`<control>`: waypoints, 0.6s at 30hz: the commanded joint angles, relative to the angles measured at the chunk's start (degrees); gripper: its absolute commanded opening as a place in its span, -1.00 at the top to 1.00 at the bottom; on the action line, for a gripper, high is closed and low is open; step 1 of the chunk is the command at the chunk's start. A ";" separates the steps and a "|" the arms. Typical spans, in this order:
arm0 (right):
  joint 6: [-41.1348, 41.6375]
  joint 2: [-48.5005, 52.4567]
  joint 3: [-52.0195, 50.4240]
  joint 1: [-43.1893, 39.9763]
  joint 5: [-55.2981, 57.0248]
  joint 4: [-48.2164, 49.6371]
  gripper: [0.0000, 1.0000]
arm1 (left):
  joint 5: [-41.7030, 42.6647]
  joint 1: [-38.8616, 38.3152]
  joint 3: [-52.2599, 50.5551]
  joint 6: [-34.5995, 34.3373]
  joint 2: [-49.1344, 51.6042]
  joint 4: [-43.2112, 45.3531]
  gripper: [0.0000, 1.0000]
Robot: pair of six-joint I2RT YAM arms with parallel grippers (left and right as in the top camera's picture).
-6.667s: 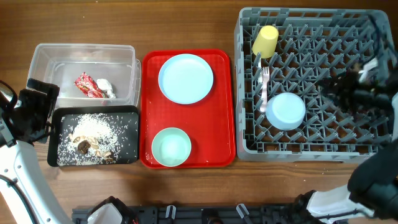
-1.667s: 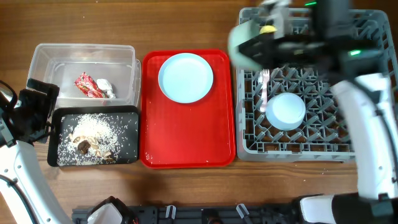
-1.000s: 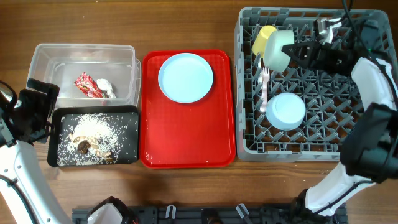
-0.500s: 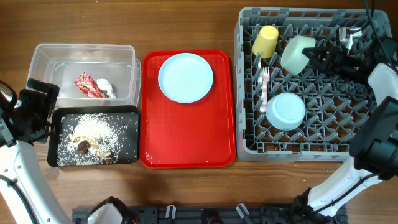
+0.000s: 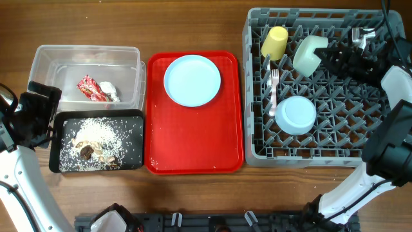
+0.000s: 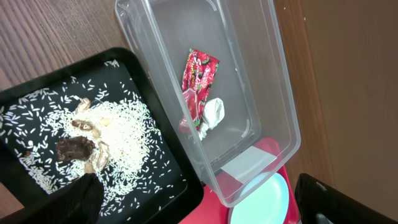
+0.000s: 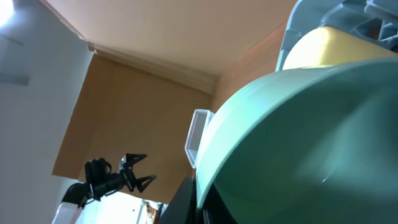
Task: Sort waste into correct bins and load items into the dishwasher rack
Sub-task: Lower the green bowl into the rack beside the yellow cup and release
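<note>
Though parked at the left edge of the overhead frame, poised over the bins: left pincer [image 6: 205, 202] spread wide, gripping nothing, fingers at the two bottom corners of its own view. Just beside it, at lower left, black tray [image 5: 132, 138] strewn with white rice [image 5: 96, 129] and brown scraps [image 5: 87, 149], food waste apart from dry waste by the look of it. Above that, clear tub [image 5: 45, 58] with red wrapper [image 5: 90, 88] and white tissue [image 5: 109, 90] touching near its middle. Sorting seemingly done.

Centre of the frame: red tray [image 5: 193, 148], bare in its lower half, with light blue plate [image 5: 192, 80] lying flat in the upper half, not yet loaded. Probably next in line.

Right side: dishwasher rack [image 5: 309, 154] on the wooden counter [image 5: 193, 26]. Nearest, small light blue bowl [image 5: 296, 115] sitting among the pegs. Up and left of it, white fork [image 5: 274, 87] lying along a row. Farther, toward the rack's upper left corner, yellow cup [image 5: 275, 42] tilted among the pegs.

Farthest, near the top of the rack, pale green bowl [image 5: 309, 55] held on edge, near the cup, pinched by the right pincer [image 5: 329, 59], closed on it. Tilted that way, presumably, to slot between peg rows rather than lie flat and waste room. Curved side filling the right wrist view. Seated or only hovering above the pegs: cannot tell. Best not to let go before feeling it rest.
</note>
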 commanded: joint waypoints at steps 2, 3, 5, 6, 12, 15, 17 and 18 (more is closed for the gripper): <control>1.79 0.76 -0.20 -0.07 -5.40 1.73 0.92 | 0.07 0.26 0.81 1.31 -0.11 0.00 -1.00; 1.75 0.79 -0.20 0.26 -5.40 2.14 0.92 | 0.07 0.26 0.81 1.31 -0.11 0.02 -1.00; 1.53 0.79 -0.22 1.16 -5.40 2.56 0.91 | 0.04 0.26 0.81 1.31 -0.11 0.00 -1.00; 1.55 0.79 -0.22 1.86 -5.40 3.17 0.91 | 0.07 0.26 0.81 1.31 -0.11 0.02 -1.00; 1.64 0.83 -0.22 5.09 -5.01 5.44 0.92 | 0.07 0.26 0.81 1.31 -0.11 0.00 -1.00; 1.73 0.83 -0.22 5.51 -4.57 6.12 0.92 | 0.07 0.26 0.81 1.31 -0.11 0.00 -1.00; 1.75 0.83 -0.22 5.44 -3.91 6.16 0.92 | 0.07 0.26 0.81 1.31 -0.11 0.00 -1.00; 1.70 0.83 -0.22 5.44 -3.56 6.14 0.91 | 0.07 0.26 0.81 1.31 -0.11 0.02 -1.00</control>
